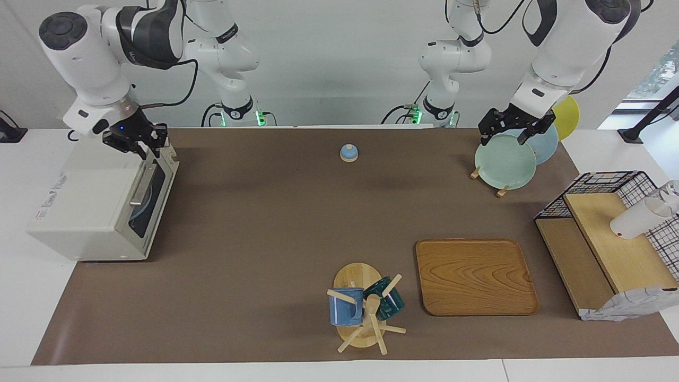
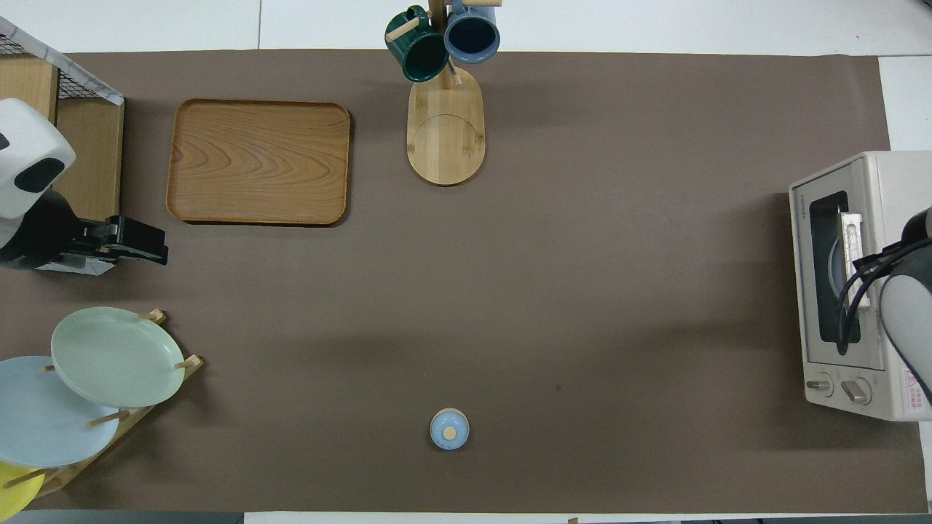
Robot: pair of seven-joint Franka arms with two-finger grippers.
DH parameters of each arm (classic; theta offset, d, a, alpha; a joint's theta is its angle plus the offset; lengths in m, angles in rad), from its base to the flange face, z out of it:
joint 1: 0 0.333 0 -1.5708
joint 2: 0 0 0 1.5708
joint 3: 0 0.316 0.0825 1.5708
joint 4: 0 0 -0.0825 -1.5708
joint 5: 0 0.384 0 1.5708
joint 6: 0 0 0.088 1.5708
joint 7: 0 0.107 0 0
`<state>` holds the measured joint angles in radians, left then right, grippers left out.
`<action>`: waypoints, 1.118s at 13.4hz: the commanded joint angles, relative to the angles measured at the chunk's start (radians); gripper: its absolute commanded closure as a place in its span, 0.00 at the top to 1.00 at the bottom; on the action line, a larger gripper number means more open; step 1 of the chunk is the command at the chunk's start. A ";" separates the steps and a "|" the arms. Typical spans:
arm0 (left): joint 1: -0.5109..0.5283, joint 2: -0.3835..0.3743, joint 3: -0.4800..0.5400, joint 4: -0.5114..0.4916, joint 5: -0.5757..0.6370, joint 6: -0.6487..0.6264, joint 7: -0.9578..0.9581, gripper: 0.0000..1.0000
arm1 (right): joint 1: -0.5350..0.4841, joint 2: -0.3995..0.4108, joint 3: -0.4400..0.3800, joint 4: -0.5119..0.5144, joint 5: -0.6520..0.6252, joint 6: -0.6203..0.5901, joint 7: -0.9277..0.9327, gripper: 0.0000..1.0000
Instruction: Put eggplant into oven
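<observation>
Though eggplant unseen, likely smooth, slippery: grip mid-body. Oven (image 1: 101, 204) door shut; right gripper (image 1: 137, 142) above it, parted, empty; left gripper (image 1: 510, 127) spread, waiting.

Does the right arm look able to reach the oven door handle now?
Probably yes: the right tool hangs just above the oven, near the shut door's handle, and nothing stands between them.

White arms, black pincers, cables
</observation>
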<state>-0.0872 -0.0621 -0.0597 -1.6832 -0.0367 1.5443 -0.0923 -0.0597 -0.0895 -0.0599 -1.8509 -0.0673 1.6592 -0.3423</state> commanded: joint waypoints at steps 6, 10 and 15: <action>0.010 -0.013 -0.009 -0.006 0.015 0.002 -0.001 1.00 | 0.017 -0.004 0.017 -0.010 0.037 0.031 -0.011 1.00; 0.010 -0.013 -0.009 -0.006 0.015 0.002 -0.001 1.00 | 0.018 -0.010 0.015 -0.022 0.037 0.013 -0.015 1.00; 0.010 -0.013 -0.009 -0.006 0.015 0.000 -0.001 1.00 | -0.012 0.022 0.015 0.076 0.037 -0.016 0.060 1.00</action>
<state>-0.0872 -0.0621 -0.0597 -1.6832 -0.0367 1.5443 -0.0923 -0.0433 -0.0856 -0.0497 -1.8354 -0.0557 1.6589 -0.3182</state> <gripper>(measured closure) 0.000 0.000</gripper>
